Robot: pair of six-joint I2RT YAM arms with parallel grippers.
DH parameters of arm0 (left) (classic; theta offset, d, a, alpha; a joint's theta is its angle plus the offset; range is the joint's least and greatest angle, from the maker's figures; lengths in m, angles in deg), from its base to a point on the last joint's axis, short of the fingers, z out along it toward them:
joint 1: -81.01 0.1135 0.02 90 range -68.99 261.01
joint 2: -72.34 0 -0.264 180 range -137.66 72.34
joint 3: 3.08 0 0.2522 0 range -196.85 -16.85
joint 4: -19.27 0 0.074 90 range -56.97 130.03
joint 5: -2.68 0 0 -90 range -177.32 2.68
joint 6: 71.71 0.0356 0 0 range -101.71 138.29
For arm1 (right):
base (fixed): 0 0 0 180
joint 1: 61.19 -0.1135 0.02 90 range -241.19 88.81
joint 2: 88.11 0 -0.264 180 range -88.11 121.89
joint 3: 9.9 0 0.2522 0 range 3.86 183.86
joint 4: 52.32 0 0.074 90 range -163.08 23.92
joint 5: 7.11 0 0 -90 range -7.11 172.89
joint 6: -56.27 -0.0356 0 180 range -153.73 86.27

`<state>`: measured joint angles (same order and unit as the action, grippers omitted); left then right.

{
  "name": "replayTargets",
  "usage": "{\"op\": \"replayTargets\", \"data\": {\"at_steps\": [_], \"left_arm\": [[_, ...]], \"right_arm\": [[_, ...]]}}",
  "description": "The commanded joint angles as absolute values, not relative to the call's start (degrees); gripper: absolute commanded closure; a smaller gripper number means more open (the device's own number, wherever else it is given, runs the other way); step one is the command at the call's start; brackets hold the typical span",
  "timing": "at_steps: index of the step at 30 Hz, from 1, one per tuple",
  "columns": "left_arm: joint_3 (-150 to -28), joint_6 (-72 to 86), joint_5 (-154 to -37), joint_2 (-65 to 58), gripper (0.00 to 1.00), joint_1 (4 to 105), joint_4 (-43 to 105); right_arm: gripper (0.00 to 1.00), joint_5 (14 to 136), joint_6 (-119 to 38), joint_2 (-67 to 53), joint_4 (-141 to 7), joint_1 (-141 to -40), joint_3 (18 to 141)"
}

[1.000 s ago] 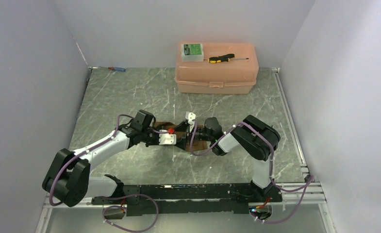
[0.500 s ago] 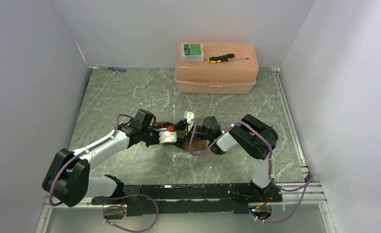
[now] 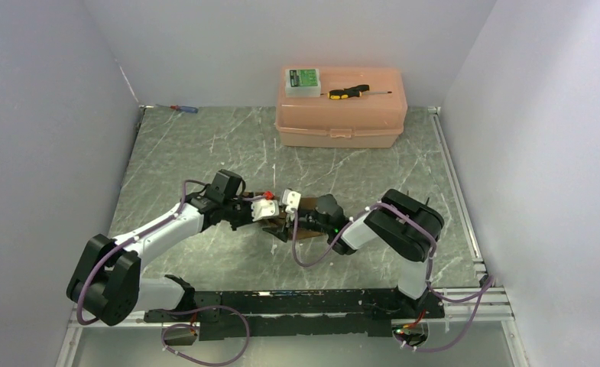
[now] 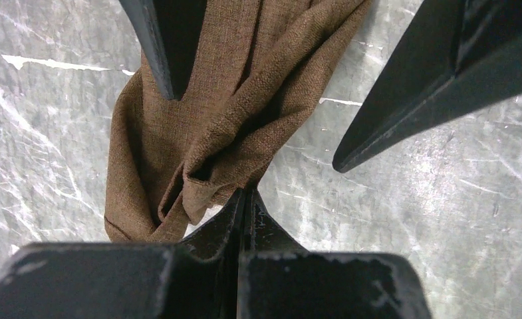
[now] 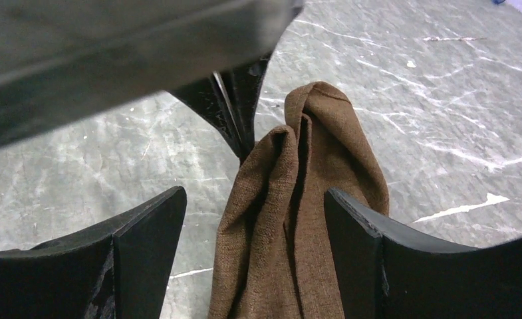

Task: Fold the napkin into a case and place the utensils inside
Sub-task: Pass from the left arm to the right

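The brown napkin (image 4: 178, 133) lies bunched and creased on the marble table, not folded into a case. My left gripper (image 4: 246, 194) is shut on a fold at its near end. My right gripper (image 5: 251, 199) is open, one finger (image 5: 148, 226) on each side of the bunched cloth (image 5: 291, 219), with the left gripper's closed fingertips (image 5: 235, 113) just beyond. In the top view the two grippers (image 3: 264, 208) (image 3: 290, 201) meet over the napkin (image 3: 304, 232) at the table's middle. No utensils are in view.
A pink plastic box (image 3: 341, 115) stands at the back with a green-labelled case (image 3: 303, 80) and a yellow-and-black screwdriver (image 3: 348, 92) on its lid. A blue-and-red screwdriver (image 3: 183, 109) lies at the back left corner. Walls close in both sides.
My right gripper has moved left and nearer, closing up on the left gripper over the napkin. The left gripper has shifted slightly, still holding the cloth.
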<state>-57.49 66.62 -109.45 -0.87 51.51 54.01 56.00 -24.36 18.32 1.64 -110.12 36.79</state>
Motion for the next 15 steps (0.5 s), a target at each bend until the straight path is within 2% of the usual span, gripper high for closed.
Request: {"op": "replayTargets", "data": {"at_steps": [1, 6, 7, 8, 9, 15], "left_arm": [[-60.08, 63.58, -109.95, 0.71, 0.97, 51.57, 54.22], [-60.19, 62.26, -109.58, 0.52, 0.97, 51.56, 53.82], [-60.11, 62.08, -109.40, 0.53, 0.97, 51.62, 53.60], [-60.09, 61.84, -109.15, 0.54, 0.97, 51.59, 53.34], [-60.15, 61.42, -108.93, 0.53, 0.97, 51.61, 53.12], [-60.50, 60.08, -108.58, 0.62, 0.97, 51.56, 52.68]], "right_arm": [[0.20, 59.43, -19.90, 18.13, 3.48, -111.30, 37.72], [0.19, 59.65, -19.12, 18.46, 3.60, -112.28, 37.68], [0.16, 59.73, -18.72, 18.54, 3.13, -112.46, 37.78], [0.06, 60.36, -18.07, 18.58, 2.73, -112.84, 37.79], [0.01, 61.36, -17.17, 18.66, 2.54, -113.47, 37.81], [0.02, 68.55, -14.05, 21.64, 4.95, -116.47, 38.91]]}}
